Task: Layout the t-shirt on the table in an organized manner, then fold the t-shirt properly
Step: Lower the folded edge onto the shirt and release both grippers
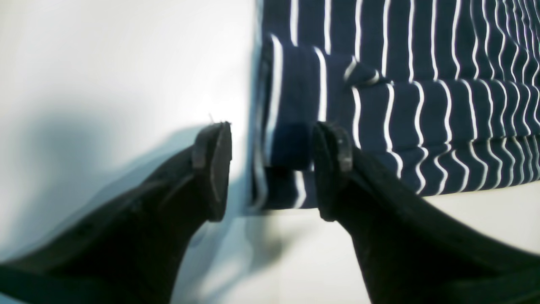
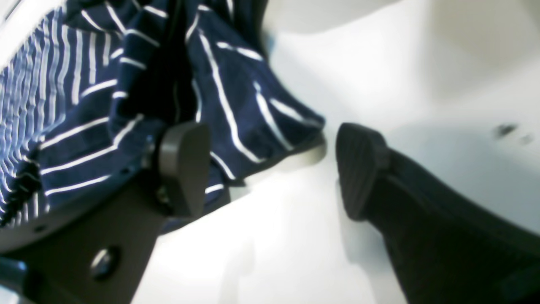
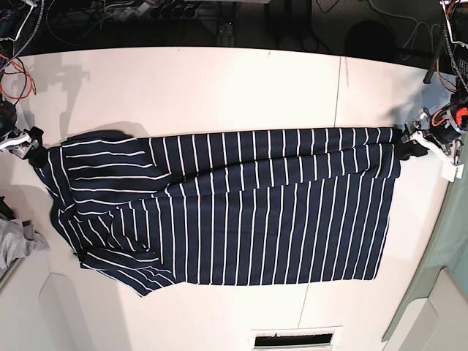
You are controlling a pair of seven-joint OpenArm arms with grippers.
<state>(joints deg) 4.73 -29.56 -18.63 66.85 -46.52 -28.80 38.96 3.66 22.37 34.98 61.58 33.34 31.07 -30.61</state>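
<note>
The navy t-shirt (image 3: 241,219) with thin white stripes lies spread lengthwise across the white table (image 3: 219,80), its upper long edge folded over and its left end rumpled. My left gripper (image 3: 406,144) is at the shirt's upper right corner. In the left wrist view it (image 1: 272,169) is open, with the folded corner of the shirt (image 1: 422,105) lying between the fingertips, unpinched. My right gripper (image 3: 33,142) is at the shirt's upper left end. In the right wrist view it (image 2: 272,169) is open, with bunched shirt fabric (image 2: 84,105) against one finger (image 2: 185,169).
A small grey cloth (image 3: 14,241) lies at the table's left edge. A thin dark seam (image 3: 338,95) crosses the table near the right. A vent slot (image 3: 289,340) sits at the front edge. Cables run along the back.
</note>
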